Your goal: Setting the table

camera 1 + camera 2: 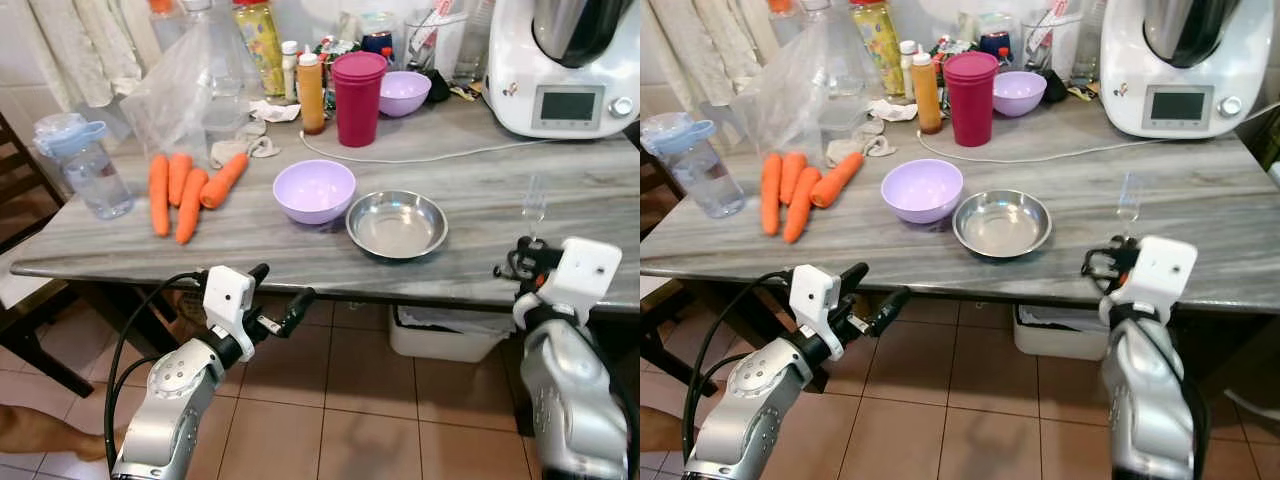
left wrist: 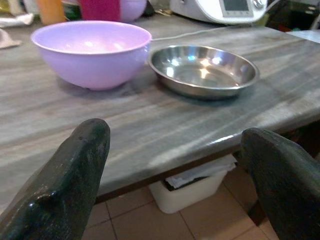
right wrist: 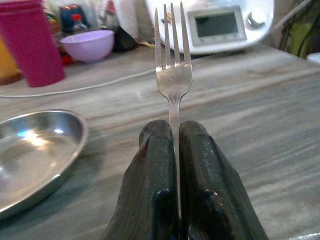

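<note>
A steel plate (image 1: 397,224) lies near the front edge of the grey marble table (image 1: 560,200), with a lilac bowl (image 1: 314,190) just to its left. My right gripper (image 3: 175,131) is shut on a metal fork (image 3: 172,70), tines pointing forward, held over the table's front edge to the right of the plate. The fork (image 1: 533,205) appears faintly above the right wrist. My left gripper (image 1: 282,292) is open and empty, above and in front of the table edge, facing the bowl (image 2: 91,52) and plate (image 2: 203,70).
Several carrots (image 1: 185,190) lie left of the bowl, beside a water jug (image 1: 85,165). A magenta cup (image 1: 358,98), a second lilac bowl (image 1: 404,92), bottles and a white kitchen machine (image 1: 560,70) stand at the back. A white cable (image 1: 420,157) crosses the table. A white bin (image 1: 445,335) sits under the table.
</note>
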Robot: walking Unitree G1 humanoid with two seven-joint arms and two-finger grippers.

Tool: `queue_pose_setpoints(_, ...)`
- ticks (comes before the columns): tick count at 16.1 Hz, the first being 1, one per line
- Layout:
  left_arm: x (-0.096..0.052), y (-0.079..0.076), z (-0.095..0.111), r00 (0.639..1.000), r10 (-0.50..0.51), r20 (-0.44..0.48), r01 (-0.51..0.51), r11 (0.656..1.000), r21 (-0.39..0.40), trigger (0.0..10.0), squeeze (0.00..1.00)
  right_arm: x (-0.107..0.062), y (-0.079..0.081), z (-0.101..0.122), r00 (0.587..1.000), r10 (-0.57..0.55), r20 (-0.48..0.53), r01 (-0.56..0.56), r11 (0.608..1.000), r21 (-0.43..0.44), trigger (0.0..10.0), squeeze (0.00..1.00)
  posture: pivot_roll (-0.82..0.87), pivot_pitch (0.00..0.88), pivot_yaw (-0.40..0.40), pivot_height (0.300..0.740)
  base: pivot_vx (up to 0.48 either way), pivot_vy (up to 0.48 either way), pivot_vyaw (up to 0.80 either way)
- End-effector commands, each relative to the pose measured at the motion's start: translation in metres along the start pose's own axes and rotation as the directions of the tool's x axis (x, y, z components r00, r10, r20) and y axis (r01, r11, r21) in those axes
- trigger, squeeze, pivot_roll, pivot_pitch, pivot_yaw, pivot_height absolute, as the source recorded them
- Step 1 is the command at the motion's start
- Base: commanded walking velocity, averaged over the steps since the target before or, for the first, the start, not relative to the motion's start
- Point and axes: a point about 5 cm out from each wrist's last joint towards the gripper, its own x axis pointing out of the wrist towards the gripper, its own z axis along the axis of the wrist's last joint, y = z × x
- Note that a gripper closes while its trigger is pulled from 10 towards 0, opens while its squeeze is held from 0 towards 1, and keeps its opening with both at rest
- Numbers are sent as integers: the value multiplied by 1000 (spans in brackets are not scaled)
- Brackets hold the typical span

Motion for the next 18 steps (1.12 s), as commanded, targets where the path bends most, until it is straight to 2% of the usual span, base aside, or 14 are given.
queue_pose_setpoints(1,-1,0,2,1000,-17,-5,17,1000,3,10000,0,7,0,-1,1000,1,-23,-1,1000,15,10000,0,-259,92,118,740,0,0,0)
queue_pose_setpoints(17,-1,0,2,1000,-17,-5,17,1000,3,10000,0,7,0,-1,1000,1,-23,-1,1000,15,10000,0,-259,92,118,740,0,0,0)
queue_pose_setpoints(18,-8,-7,6,996,-92,-13,92,996,6,10000,0,30,7,-9,994,29,-103,-24,998,58,10000,0,-208,154,109,740,0,0,0)
